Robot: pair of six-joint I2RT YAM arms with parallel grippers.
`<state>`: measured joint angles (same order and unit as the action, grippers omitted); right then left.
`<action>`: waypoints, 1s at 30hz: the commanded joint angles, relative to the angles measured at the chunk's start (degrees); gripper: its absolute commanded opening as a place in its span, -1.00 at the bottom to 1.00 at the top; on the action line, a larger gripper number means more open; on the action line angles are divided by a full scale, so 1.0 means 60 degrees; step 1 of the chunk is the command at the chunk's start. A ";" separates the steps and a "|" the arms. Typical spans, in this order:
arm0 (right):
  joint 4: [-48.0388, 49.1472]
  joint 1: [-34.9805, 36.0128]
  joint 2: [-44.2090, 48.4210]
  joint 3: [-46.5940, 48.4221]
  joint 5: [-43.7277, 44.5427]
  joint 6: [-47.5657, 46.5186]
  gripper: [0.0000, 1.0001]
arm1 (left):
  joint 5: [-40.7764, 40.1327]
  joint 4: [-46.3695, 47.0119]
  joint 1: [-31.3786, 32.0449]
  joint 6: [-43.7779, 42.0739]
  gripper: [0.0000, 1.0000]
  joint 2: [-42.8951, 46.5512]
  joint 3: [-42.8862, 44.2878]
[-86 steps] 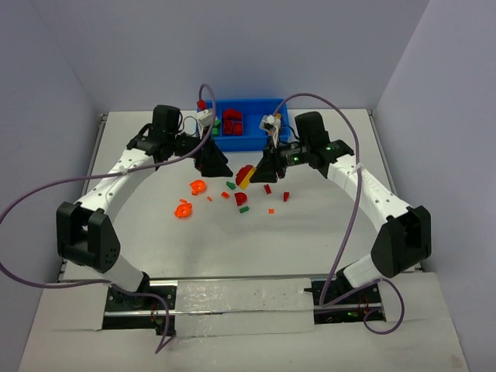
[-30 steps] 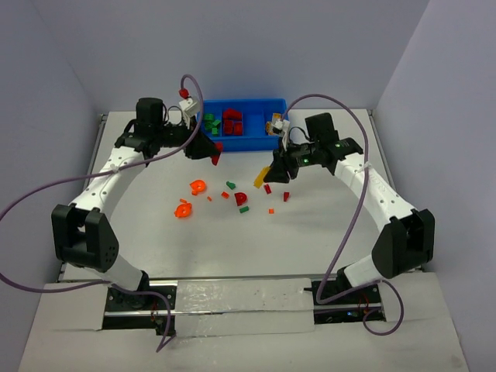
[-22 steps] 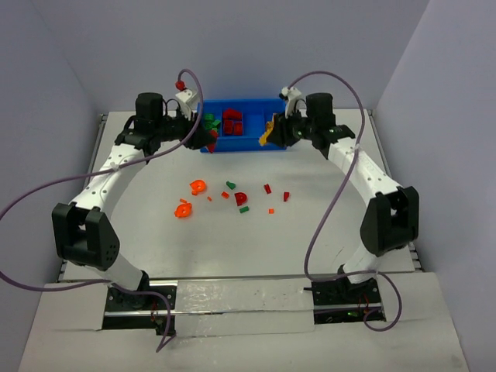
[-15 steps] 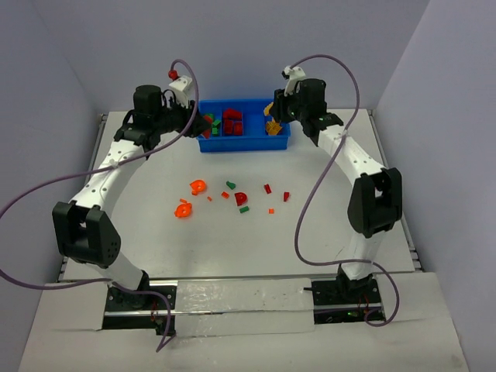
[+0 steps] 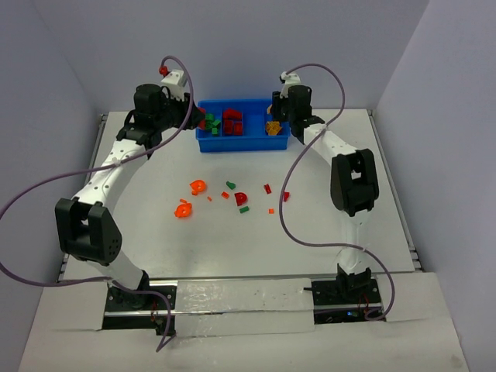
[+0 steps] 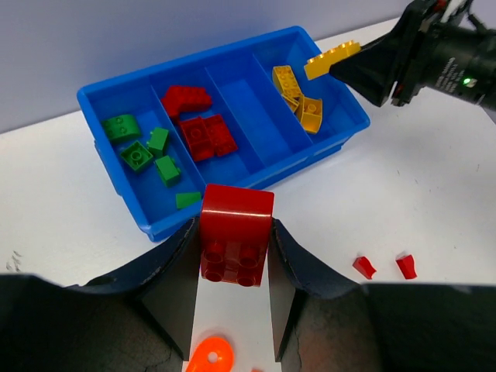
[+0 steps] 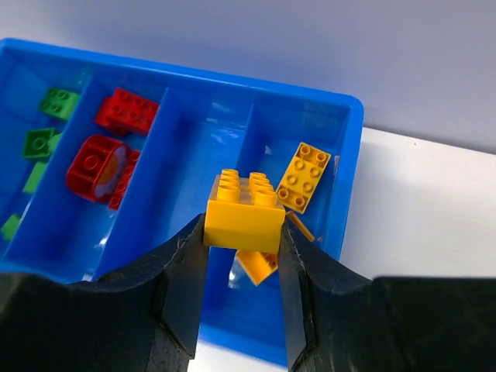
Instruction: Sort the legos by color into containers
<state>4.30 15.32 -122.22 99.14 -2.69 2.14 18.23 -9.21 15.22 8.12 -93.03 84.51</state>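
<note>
The blue tray (image 5: 240, 144) stands at the back of the table. Its compartments (image 6: 318, 151) hold, from the left, green legos (image 6: 143, 151), red legos (image 6: 199, 128), nothing, and yellow legos (image 6: 298, 97). My left gripper (image 6: 234, 232) is shut on a red lego (image 6: 236, 225), held just outside the tray's near wall by its left end (image 5: 200, 122). My right gripper (image 7: 242, 225) is shut on a yellow brick (image 7: 242, 208), studs up, above the right-end compartment (image 7: 350, 178) and the yellow pieces in it (image 7: 304, 177). From above it shows at the tray's right end (image 5: 273, 116).
Loose legos lie mid-table: two orange curved pieces (image 5: 198, 186) (image 5: 184, 208), a red arch (image 5: 241, 199), green bits (image 5: 230, 184) (image 5: 244, 209), and small red (image 5: 267, 188) and orange (image 5: 271, 210) bits. Purple cables arc over both arms. Walls close in the back and sides.
Both arms have carried their pieces from mid-table back to the tray. The right one swung over the right-end compartment, and the left one drew up to the left end. The left gripper has closed on its red lego; the right grip hasn't changed.
</note>
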 commanded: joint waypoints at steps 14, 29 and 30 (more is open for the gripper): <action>0.1230 -0.0136 -0.1908 0.1975 0.0433 0.0800 -0.76 | -0.0064 0.0526 0.0026 -0.0152 -1.00 -0.0211 0.0181; 0.1272 -0.0151 -0.2015 0.2282 0.0518 0.0993 0.97 | -0.0071 0.0517 0.0049 -0.0102 -1.00 -0.0419 0.0243; 0.1238 -0.0151 -0.1816 0.2240 0.0492 0.1022 0.99 | -0.0064 0.0510 0.0064 -0.0132 -1.00 -0.0488 0.0326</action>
<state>9.43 14.83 -135.79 109.62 -0.05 7.33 18.02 -8.16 15.25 7.27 -94.92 84.23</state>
